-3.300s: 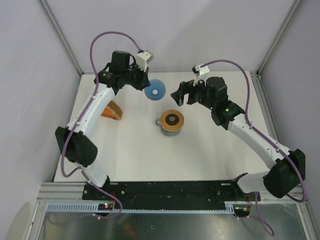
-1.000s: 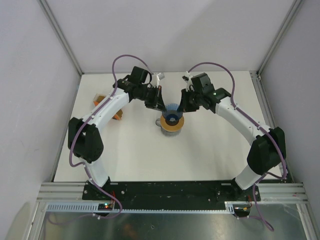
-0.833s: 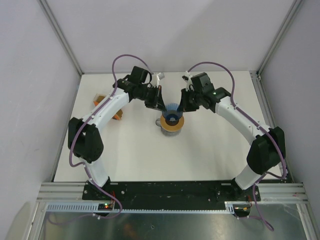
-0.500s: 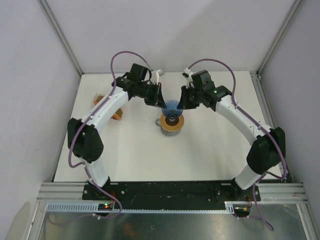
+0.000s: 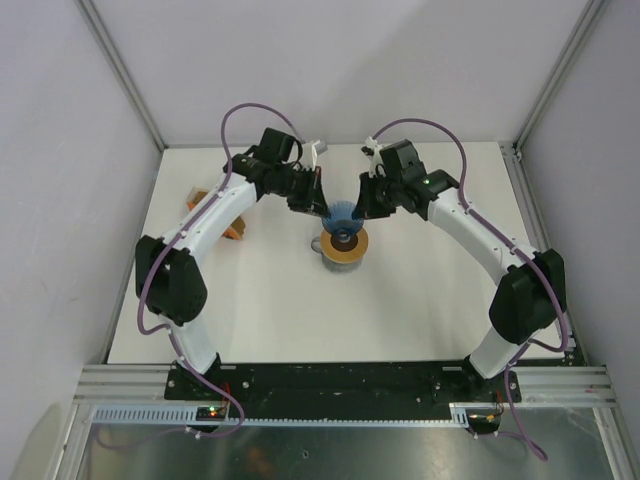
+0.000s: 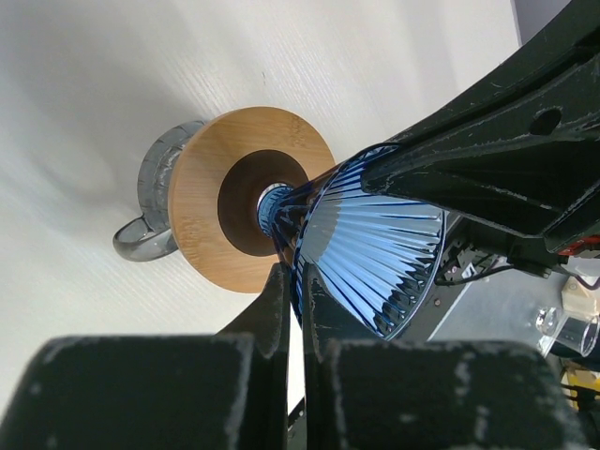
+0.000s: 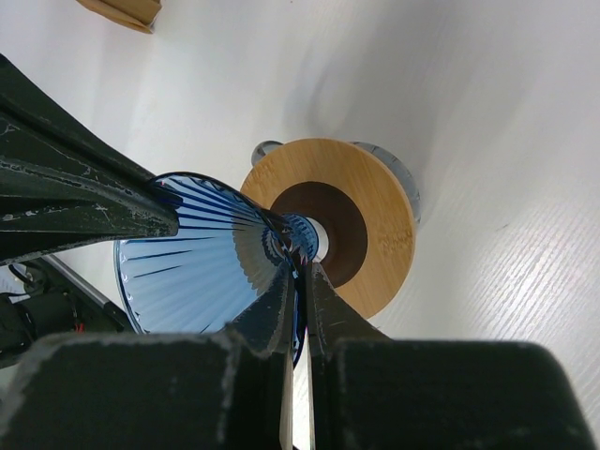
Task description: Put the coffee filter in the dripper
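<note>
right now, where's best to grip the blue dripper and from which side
Pinch the thin rim wall of the dripper, one finger inside, one outside, coming in from the side. The cone's mouth looks too wide to span, but its wall slips between the fingers, as the left gripper and right gripper hold it now on opposite edges.

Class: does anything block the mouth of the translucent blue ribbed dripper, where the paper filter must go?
Nothing lies inside the translucent blue ribbed dripper. But both arms' jaws clamp its rim, one finger of each inside the cone.
</note>
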Controlling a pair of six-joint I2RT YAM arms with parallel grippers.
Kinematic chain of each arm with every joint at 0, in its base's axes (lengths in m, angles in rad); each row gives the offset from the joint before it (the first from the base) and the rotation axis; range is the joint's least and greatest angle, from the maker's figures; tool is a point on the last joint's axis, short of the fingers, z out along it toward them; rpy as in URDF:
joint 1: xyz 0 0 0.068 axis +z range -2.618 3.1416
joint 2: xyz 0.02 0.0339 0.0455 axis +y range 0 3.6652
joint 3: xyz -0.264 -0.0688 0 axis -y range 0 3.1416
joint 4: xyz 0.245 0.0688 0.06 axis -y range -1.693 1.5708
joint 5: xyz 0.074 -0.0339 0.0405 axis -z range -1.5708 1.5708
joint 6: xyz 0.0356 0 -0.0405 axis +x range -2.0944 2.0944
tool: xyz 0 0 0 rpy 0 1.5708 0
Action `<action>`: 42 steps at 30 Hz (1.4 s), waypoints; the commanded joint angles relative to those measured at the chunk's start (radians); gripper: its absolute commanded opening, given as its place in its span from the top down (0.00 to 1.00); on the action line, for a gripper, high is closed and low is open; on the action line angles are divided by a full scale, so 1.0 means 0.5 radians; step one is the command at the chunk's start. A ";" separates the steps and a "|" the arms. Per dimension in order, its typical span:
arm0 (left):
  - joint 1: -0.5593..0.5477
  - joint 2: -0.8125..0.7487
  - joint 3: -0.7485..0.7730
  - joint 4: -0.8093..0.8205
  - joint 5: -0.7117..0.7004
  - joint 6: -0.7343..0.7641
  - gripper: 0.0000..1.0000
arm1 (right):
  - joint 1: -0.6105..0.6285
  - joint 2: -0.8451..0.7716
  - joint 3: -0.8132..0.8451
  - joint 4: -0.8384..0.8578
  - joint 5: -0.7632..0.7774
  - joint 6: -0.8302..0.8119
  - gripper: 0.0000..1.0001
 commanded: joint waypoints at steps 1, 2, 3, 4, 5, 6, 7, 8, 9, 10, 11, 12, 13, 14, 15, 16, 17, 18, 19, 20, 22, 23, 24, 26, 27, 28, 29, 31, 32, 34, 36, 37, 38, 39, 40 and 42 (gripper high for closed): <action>-0.038 -0.017 0.003 0.082 0.260 0.032 1.00 | 0.012 -0.002 0.069 0.066 -0.092 -0.010 1.00; -0.037 -0.014 0.003 0.083 0.258 0.033 1.00 | 0.011 -0.008 0.066 0.064 -0.083 -0.011 1.00; -0.039 -0.010 0.004 0.084 0.259 0.033 1.00 | 0.010 -0.012 0.064 0.062 -0.078 -0.012 1.00; -0.038 -0.004 0.005 0.084 0.258 0.034 1.00 | 0.007 -0.016 0.063 0.059 -0.076 -0.014 1.00; -0.038 0.001 0.004 0.084 0.260 0.034 1.00 | 0.005 -0.018 0.060 0.057 -0.075 -0.015 1.00; -0.038 0.006 0.003 0.084 0.257 0.034 1.00 | 0.002 -0.016 0.050 0.060 -0.073 -0.015 1.00; -0.038 0.008 0.003 0.084 0.251 0.035 1.00 | -0.001 -0.013 0.044 0.065 -0.073 -0.014 1.00; -0.037 0.009 0.003 0.083 0.246 0.038 1.00 | -0.004 -0.010 0.039 0.068 -0.077 -0.012 1.00; -0.037 0.013 0.004 0.083 0.244 0.039 1.00 | -0.006 -0.006 0.037 0.068 -0.085 -0.008 1.00; -0.037 0.014 0.004 0.082 0.244 0.039 1.00 | -0.005 -0.002 0.036 0.070 -0.088 -0.007 1.00; -0.037 0.015 0.003 0.082 0.249 0.040 1.00 | -0.006 0.002 0.032 0.069 -0.090 -0.005 1.00; -0.037 0.017 0.003 0.081 0.248 0.040 1.00 | -0.007 0.003 0.029 0.069 -0.091 -0.004 1.00; -0.037 0.017 -0.002 0.083 0.243 0.041 1.00 | -0.008 0.006 0.026 0.073 -0.090 -0.004 1.00; -0.036 0.017 -0.004 0.082 0.239 0.045 1.00 | -0.009 0.008 0.021 0.075 -0.091 -0.005 1.00; -0.037 0.019 -0.007 0.083 0.231 0.047 1.00 | -0.011 0.014 0.017 0.079 -0.093 -0.006 1.00; -0.039 0.019 -0.008 0.082 0.226 0.050 1.00 | -0.015 0.022 0.017 0.080 -0.096 -0.005 1.00; -0.038 0.021 -0.009 0.083 0.224 0.051 1.00 | -0.016 0.032 0.017 0.080 -0.100 -0.006 1.00; -0.038 0.023 -0.012 0.084 0.230 0.049 1.00 | -0.016 0.038 0.015 0.079 -0.105 -0.005 1.00; -0.038 0.027 -0.016 0.082 0.237 0.047 1.00 | -0.015 0.043 0.016 0.075 -0.111 -0.004 1.00; -0.037 0.033 -0.023 0.083 0.245 0.044 1.00 | -0.016 0.044 0.013 0.072 -0.114 -0.002 1.00; -0.037 0.042 -0.030 0.084 0.247 0.042 1.00 | -0.018 0.041 0.007 0.067 -0.112 -0.004 1.00; -0.037 0.044 -0.032 0.083 0.244 0.043 1.00 | -0.019 0.038 0.003 0.066 -0.110 -0.004 1.00; -0.037 0.046 -0.035 0.082 0.246 0.043 1.00 | -0.019 0.035 0.002 0.063 -0.110 -0.005 1.00; -0.037 0.047 -0.040 0.084 0.252 0.043 1.00 | -0.022 0.031 0.001 0.055 -0.109 -0.008 1.00; -0.037 0.048 -0.042 0.082 0.253 0.045 1.00 | -0.022 0.030 0.000 0.053 -0.108 -0.009 1.00; -0.037 0.051 -0.046 0.082 0.249 0.047 1.00 | -0.022 0.031 -0.004 0.051 -0.103 -0.009 1.00; -0.037 0.056 -0.048 0.081 0.240 0.050 1.00 | -0.022 0.032 -0.008 0.052 -0.102 -0.011 1.00; -0.035 0.066 -0.059 0.080 0.228 0.056 1.00 | -0.023 0.047 -0.016 0.051 -0.103 -0.012 1.00; -0.035 0.070 -0.066 0.082 0.226 0.059 1.00 | -0.024 0.055 -0.020 0.050 -0.107 -0.012 1.00; -0.034 0.082 -0.077 0.080 0.217 0.065 1.00 | -0.025 0.068 -0.033 0.055 -0.108 -0.012 1.00; -0.032 0.092 -0.089 0.079 0.202 0.071 1.00 | -0.031 0.078 -0.048 0.060 -0.109 -0.009 1.00; -0.032 0.097 -0.095 0.080 0.197 0.074 1.00 | -0.036 0.083 -0.056 0.061 -0.112 -0.008 1.00; -0.028 0.100 -0.106 0.081 0.196 0.075 1.00 | -0.038 0.087 -0.063 0.061 -0.113 -0.006 1.00; -0.024 0.102 -0.116 0.081 0.196 0.078 1.00 | -0.041 0.092 -0.071 0.062 -0.115 -0.005 1.00; -0.020 0.104 -0.130 0.079 0.197 0.080 1.00 | -0.044 0.096 -0.078 0.060 -0.116 -0.006 1.00; -0.015 0.099 -0.156 0.080 0.194 0.088 1.00 | -0.050 0.107 -0.091 0.060 -0.122 -0.008 1.00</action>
